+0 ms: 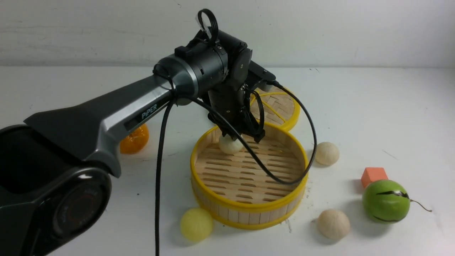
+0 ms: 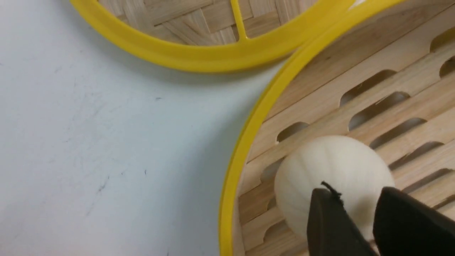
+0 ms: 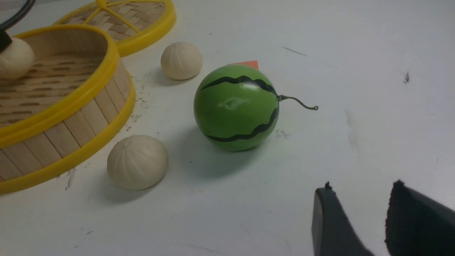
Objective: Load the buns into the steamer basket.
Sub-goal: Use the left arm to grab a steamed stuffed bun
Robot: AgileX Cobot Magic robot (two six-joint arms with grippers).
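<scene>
Buns, four small matte balls, are spread over the scene. One cream-white pleated bun (image 1: 230, 145) (image 2: 330, 167) (image 3: 14, 58) is seen inside the round bamboo steamer basket with yellow rims (image 1: 249, 216) (image 2: 245, 142) (image 3: 81, 121), on the slatted floor close to the far left wall. The left gripper (image 1: 242, 137) (image 2: 355, 192) is lowered right over it. Its black fingers are parted by a narrow gap that the bun is wider than. It cannot be told whether the tips touch the bun, which appears to rest on the slats.

A black cable (image 1: 314, 142) is draped from the left wrist across the basket's interior and right rim.

Outside the basket, a pale yellow bun (image 1: 196, 224) is placed just beside the near left wall. A second cream-white bun (image 1: 333, 224) (image 3: 137, 162) is found near the near right wall, and a third (image 1: 327, 153) (image 3: 181, 60) near the right rim, farther back.

A flat woven lid with yellow spokes (image 1: 284, 106) (image 2: 199, 57) (image 3: 142, 21) is laid just behind the basket. A glossy orange fruit (image 1: 137, 140) is partly hidden behind the left arm (image 1: 124, 110). To the right, a green ball with dark stripes and a stem (image 1: 385, 201) (image 3: 236, 107) is set just in front of a small orange cube (image 1: 373, 175) (image 3: 249, 64), both near the two right-hand buns.

The right gripper (image 3: 360, 190) is held above bare white table (image 1: 391, 106), its fingers parted with nothing between them.
</scene>
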